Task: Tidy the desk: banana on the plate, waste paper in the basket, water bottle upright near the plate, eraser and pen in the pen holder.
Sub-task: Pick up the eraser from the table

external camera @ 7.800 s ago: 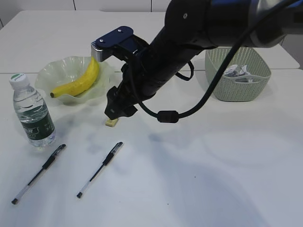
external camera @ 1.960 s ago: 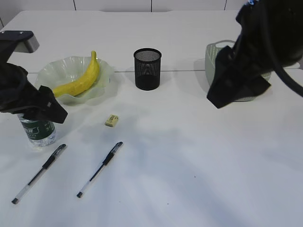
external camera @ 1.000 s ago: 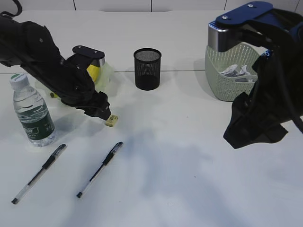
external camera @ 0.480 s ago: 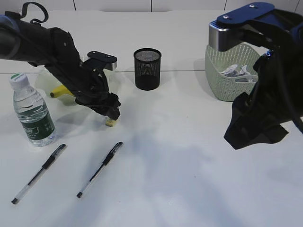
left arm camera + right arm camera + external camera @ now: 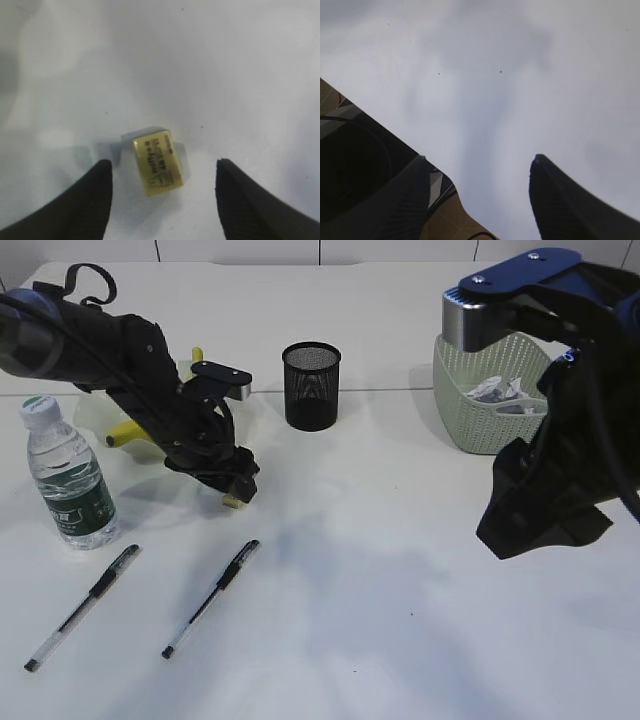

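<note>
The small yellow eraser [image 5: 156, 161] lies flat on the white table, between the tips of my open left gripper [image 5: 161, 167], which touch nothing. From outside, the left gripper [image 5: 238, 480] hangs low over the eraser [image 5: 232, 501]. The left arm hides most of the banana [image 5: 125, 430] on the pale green plate [image 5: 88, 412]. A water bottle [image 5: 70, 485] stands upright to the left. Two pens [image 5: 85, 605] [image 5: 212, 597] lie near the front. The black mesh pen holder [image 5: 311, 385] stands behind. My right gripper [image 5: 479, 157] is open over bare table.
The green basket [image 5: 470, 410] at the back right holds crumpled waste paper [image 5: 500, 390]. The bulky right arm [image 5: 545, 500] hovers in front of the basket. A seam between two tabletops runs behind the plate and pen holder.
My left arm has swung from the bottle side to the right and come down over the eraser, its jaws now on either side of it. The right arm has risen and moved aside.
</note>
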